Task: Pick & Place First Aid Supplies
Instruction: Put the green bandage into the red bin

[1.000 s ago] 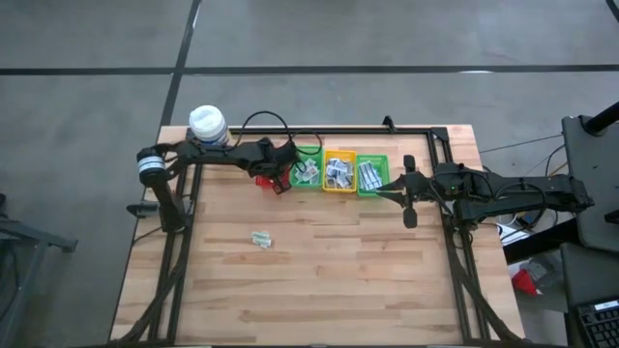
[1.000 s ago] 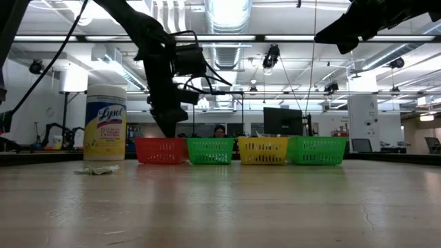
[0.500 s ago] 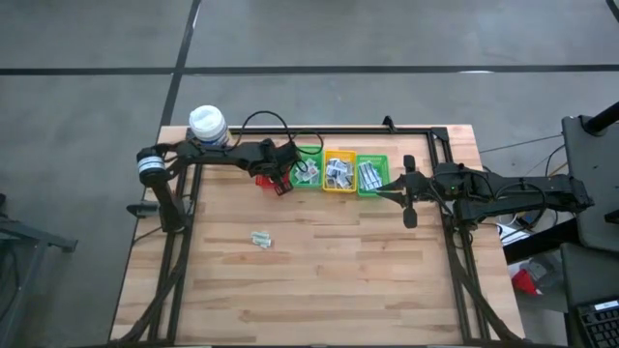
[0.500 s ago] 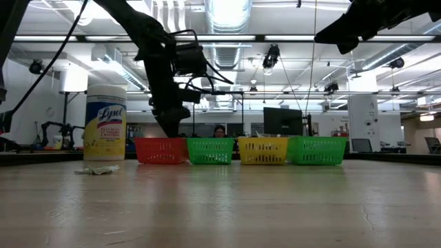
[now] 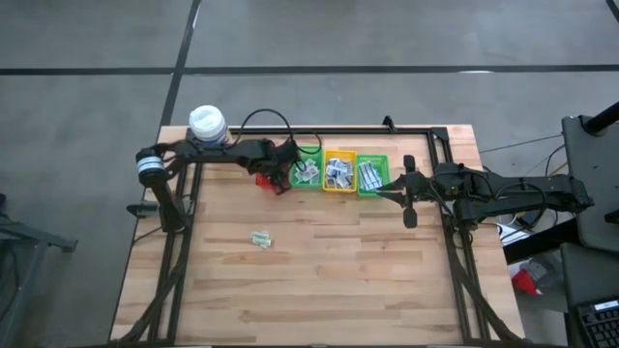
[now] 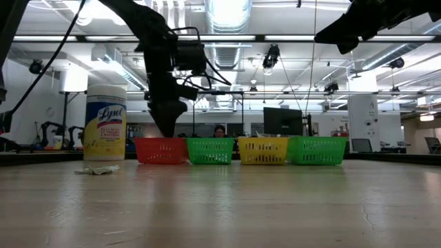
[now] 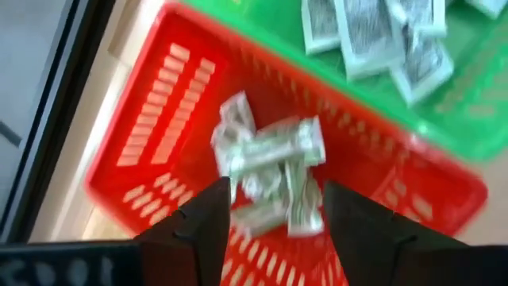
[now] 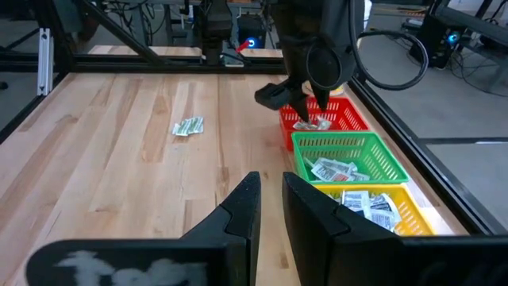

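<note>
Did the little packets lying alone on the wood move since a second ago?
No. The loose packets lie at the same spot on the table, equally far from the red basket, as they did a second ago.

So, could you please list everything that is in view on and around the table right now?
Baskets: four in a row along the table's far edge; red basket, green basket, yellow basket, second green basket.
Packets in baskets: many, white with grey print.
Loose packets: a small pile, white, mid-table on the left.
Lysol wipes canister: one, yellow with white cap, far-left corner.
Table: one, light wood.
Person: one, far behind the baskets.
Left gripper: jaws open over the red basket.
Right gripper: waiting beside the right-hand green basket.
</note>
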